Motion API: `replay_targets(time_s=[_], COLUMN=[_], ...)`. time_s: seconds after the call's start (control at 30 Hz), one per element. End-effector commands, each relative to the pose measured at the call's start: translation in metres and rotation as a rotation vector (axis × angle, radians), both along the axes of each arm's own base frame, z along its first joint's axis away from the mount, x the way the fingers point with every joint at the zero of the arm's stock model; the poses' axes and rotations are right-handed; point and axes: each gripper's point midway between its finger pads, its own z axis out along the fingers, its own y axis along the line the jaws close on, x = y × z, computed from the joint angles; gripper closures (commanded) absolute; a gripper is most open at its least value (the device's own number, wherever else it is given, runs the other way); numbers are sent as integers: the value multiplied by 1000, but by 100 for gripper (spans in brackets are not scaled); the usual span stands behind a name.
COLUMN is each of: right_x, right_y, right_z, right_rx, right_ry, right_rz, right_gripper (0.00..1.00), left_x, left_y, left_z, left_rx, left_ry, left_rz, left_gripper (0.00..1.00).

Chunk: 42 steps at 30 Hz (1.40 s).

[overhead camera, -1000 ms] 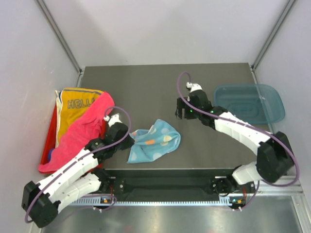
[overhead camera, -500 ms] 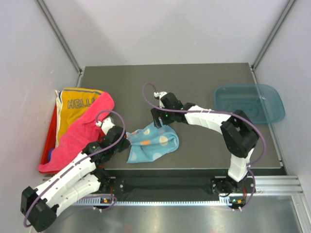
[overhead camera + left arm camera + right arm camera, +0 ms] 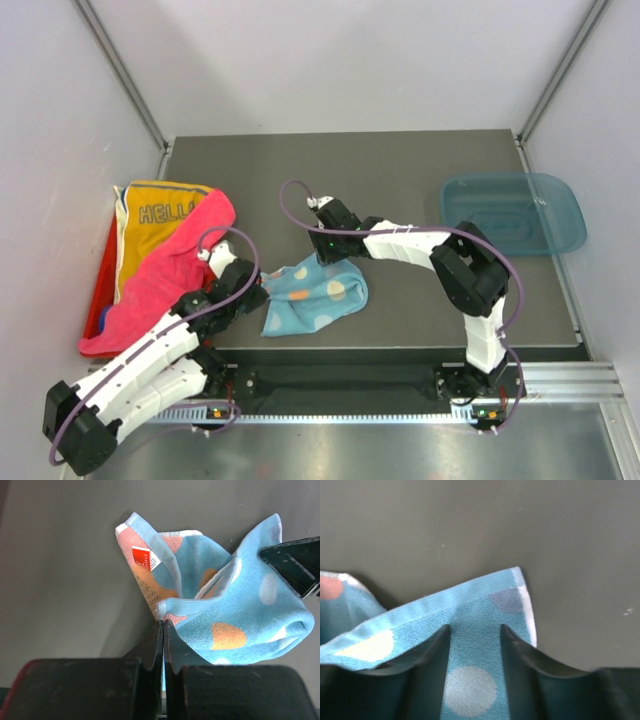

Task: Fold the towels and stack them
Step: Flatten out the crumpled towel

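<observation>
— Near the table's (image 3: 400, 170) front edge, left of centre, what am I looking at?
— That's my crumpled light blue cloth towel with orange and pink dots (image 3: 322, 290). My left gripper (image 3: 163, 625) is clamped tight on its left side, anchoring that end so the cloth can be pulled flat.
— And the right gripper (image 3: 475, 630)?
— Its fingers stand partway apart, straddling the far corner. I can't see a pinch yet. I judge both grips are needed to spread it before folding.
— The others?
— The plain hot pink towel (image 3: 160, 275) lies over the yellow "HELLO" towel (image 3: 160, 212) on the red tray (image 3: 106, 262) at the left edge, waiting.
</observation>
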Motion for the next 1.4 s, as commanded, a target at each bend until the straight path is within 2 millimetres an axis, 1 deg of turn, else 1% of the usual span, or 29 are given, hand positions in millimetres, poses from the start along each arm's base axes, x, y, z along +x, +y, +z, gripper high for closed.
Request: replay_targets(time_s=[0.0, 0.03, 0.1, 0.13, 0.17, 0.2, 0.23, 0.3, 0.33, 0.37, 0.4, 0.43, 0.47, 0.5, 0.53, 0.57, 0.6, 0.63, 0.67, 0.7, 0.73, 0.8, 0.93, 1.0, 1.07, 1.37], right_x=[16, 18, 21, 23, 25, 27, 30, 35, 39, 42, 45, 50, 53, 58, 60, 59, 60, 62, 62, 63, 65, 64, 58, 54, 53, 46], right_y=[8, 7, 7, 7, 5, 4, 0, -5, -11, -15, -18, -23, -26, -30, -31, -29, -29, -27, -25, -24, -25, -24, -26, -27, -31, -14], right_z=[23, 27, 34, 37, 42, 45, 48, 56, 57, 64, 66, 69, 74, 76, 75, 75, 74, 71, 69, 66, 59, 51, 33, 30, 23, 4], right_rx=[29, 32, 42, 45, 48, 52, 50, 53, 51, 54, 55, 55, 59, 60, 54, 57, 47, 31, 25, 13, -13, -31, -66, -71, -91, -89], right_ry=[-96, -104, -115, -121, -131, -138, -146, -166, -174, -192, -198, -206, -217, -223, -223, -213, -209, -204, -196, -192, -181, -164, -119, -112, -95, -45], right_rz=[-48, -51, -52, -55, -63, -68, -80, -106, -121, -137, -149, -163, -175, -190, -186, -171, -166, -153, -140, -132, -128, -113, -100, -102, -122, -93], right_gripper=[61, 69, 77, 86, 90, 93, 97, 100, 100, 100, 100, 100, 100, 99, 94, 89, 85, 77, 72, 68, 65, 61, 60, 60, 60, 61], left_x=[12, 14, 20, 22, 24, 28, 31, 36, 39, 42, 45, 48, 55, 59, 63, 70, 73, 76, 79, 80, 80, 80, 78, 75, 74, 71], left_y=[-7, -8, -12, -12, -12, -14, -15, -17, -18, -19, -20, -21, -20, -21, -21, -24, -26, -28, -29, -30, -31, -32, -31, -29, -29, -28], left_z=[13, 12, 21, 21, 22, 28, 28, 33, 33, 36, 37, 36, 42, 39, 42, 51, 52, 49, 52, 52, 49, 47, 44, 40, 38, 34], left_rx=[-4, 2, 4, 20, 27, 30, 40, 48, 55, 59, 69, 82, 88, 108, 111, 99, 102, 114, 113, 114, 114, 102, 89, 89, 87, 73], left_ry=[-58, -56, -79, -76, -78, -92, -89, -98, -97, -108, -111, -106, -118, -104, -106, -118, -116, -102, -105, -104, -99, -99, -97, -91, -91, -91], left_rz=[-20, -25, -39, -38, -38, -43, -45, -47, -48, -46, -50, -50, -39, -42, -40, -34, -41, -44, -41, -43, -43, -46, -43, -42, -41, -41], left_gripper=[100, 100, 100, 100, 100, 100, 100, 100, 100, 100, 100, 100, 100, 100, 100, 100, 100, 100, 100, 100, 100, 100, 100, 100, 100, 100])
